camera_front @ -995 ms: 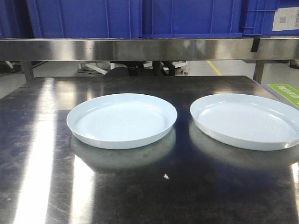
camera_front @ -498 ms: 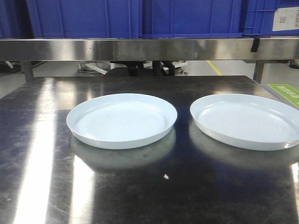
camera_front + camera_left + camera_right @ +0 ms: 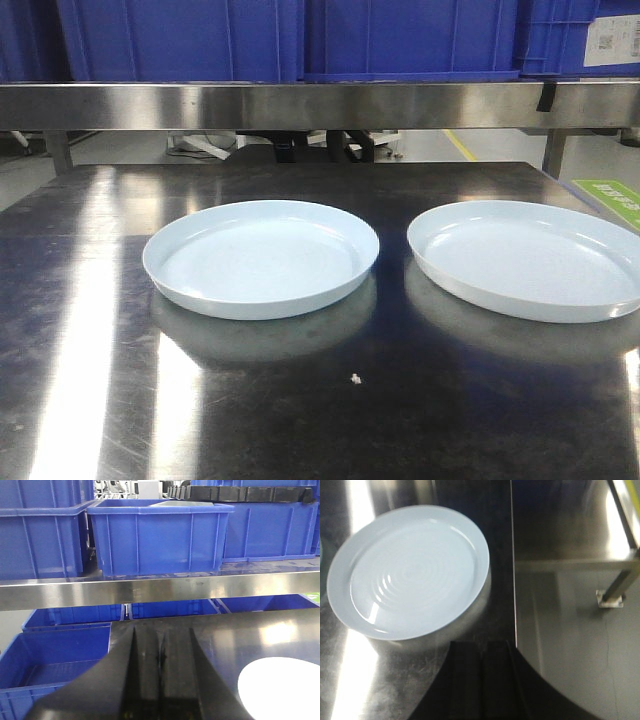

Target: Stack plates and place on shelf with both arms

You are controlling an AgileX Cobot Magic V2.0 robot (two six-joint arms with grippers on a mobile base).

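Note:
Two pale bluish-white plates lie side by side on the dark steel table, the left plate (image 3: 260, 257) near the middle and the right plate (image 3: 527, 258) by the right edge. The right plate (image 3: 410, 570) also fills the upper left of the right wrist view. The shelf (image 3: 320, 105) runs across the back above the table; its front rail (image 3: 160, 590) crosses the left wrist view. My left gripper (image 3: 161, 630) is shut on nothing, left of a plate edge (image 3: 282, 687). Also shut and empty, my right gripper (image 3: 481, 647) hovers near the table's right edge. Neither gripper shows in the front view.
Blue plastic crates (image 3: 300, 40) stand on the shelf, and more crates (image 3: 60, 650) sit low beside the table's left side. The table's right edge (image 3: 513, 580) drops to the floor, where a steel leg (image 3: 615, 587) stands. A small white crumb (image 3: 355, 378) lies in front of the plates.

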